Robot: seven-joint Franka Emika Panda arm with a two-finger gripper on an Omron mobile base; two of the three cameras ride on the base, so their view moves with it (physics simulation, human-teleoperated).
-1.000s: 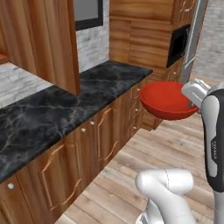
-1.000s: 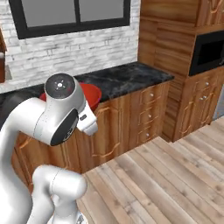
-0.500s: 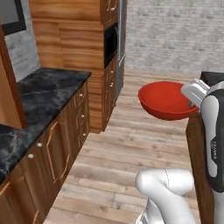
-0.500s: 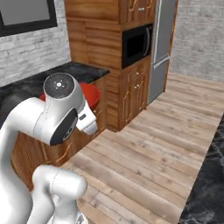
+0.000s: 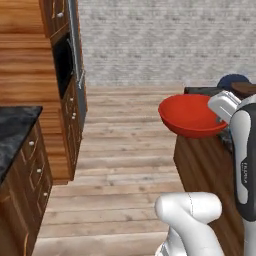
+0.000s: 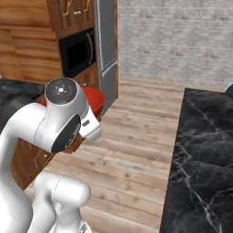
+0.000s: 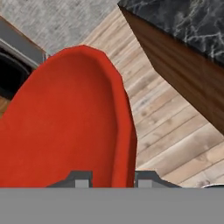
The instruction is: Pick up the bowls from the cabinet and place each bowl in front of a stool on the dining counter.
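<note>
A glossy red bowl hangs in the air above the wooden floor, with my gripper shut on its right rim. In the hand view the bowl takes up the left side, and its rim runs between my two fingertips. From the right base view the bowl peeks out behind my arm. The dining counter, black marble on a wooden base, stands just right of the bowl. One navy stool shows beyond it. The cabinet is out of view.
A tall wooden unit with a built-in microwave and a steel fridge line the left wall. A black-topped wall counter sits at the near left. Open plank floor lies between it and the island, up to a brick wall.
Both base views have swung right as the base turns: the wall counter slid off left and the dining counter came in. The red bowl stays in my grip.
</note>
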